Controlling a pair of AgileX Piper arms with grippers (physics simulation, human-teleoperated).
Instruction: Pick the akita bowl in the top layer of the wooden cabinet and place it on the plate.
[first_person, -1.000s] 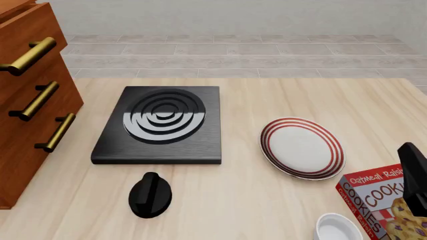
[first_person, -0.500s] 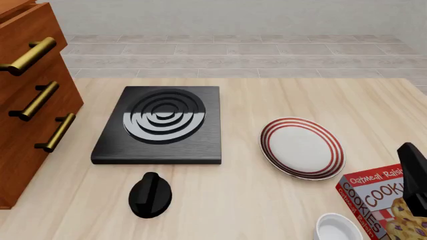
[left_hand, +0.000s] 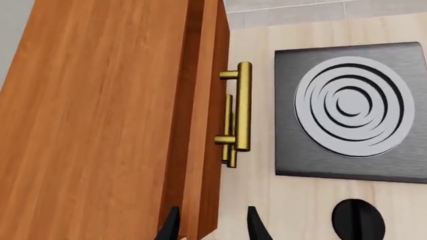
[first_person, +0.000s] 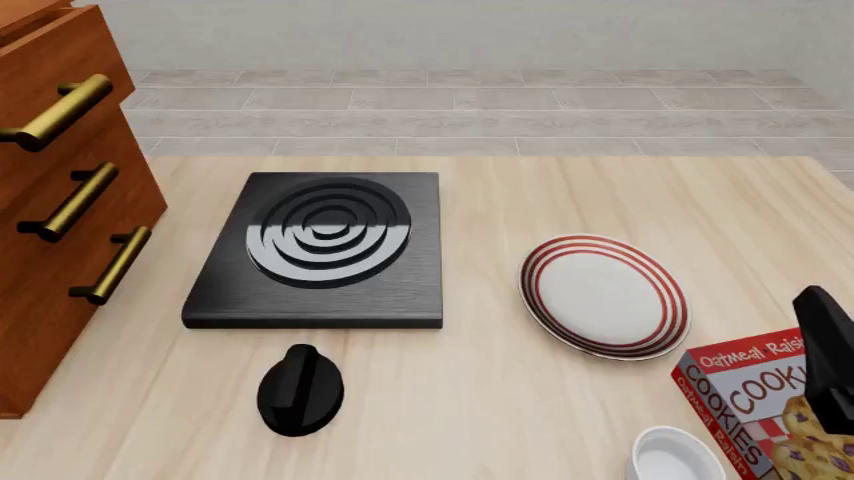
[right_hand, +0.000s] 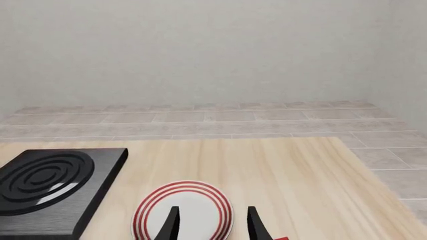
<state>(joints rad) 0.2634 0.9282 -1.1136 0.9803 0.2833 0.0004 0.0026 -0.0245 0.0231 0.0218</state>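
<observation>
The wooden cabinet (first_person: 54, 200) stands at the table's left edge, its three drawers shut, each with a brass bar handle (first_person: 60, 110). The akita bowl is hidden. The plate (first_person: 603, 296), white with red rings, lies right of centre on the table. In the left wrist view my left gripper (left_hand: 212, 227) is open and empty above the cabinet (left_hand: 100, 125), close to its front edge, with the top handle (left_hand: 241, 107) ahead. My right gripper (right_hand: 212, 225) is open and empty, hovering just short of the plate (right_hand: 183, 210). Only a black part of the right arm (first_person: 827, 350) shows in the front view.
A black stove burner (first_person: 320, 250) sits between cabinet and plate, with a black knob (first_person: 300, 390) in front of it. A cookie box (first_person: 767, 410) and a plain white bowl (first_person: 674, 455) stand at the front right, beside the right arm.
</observation>
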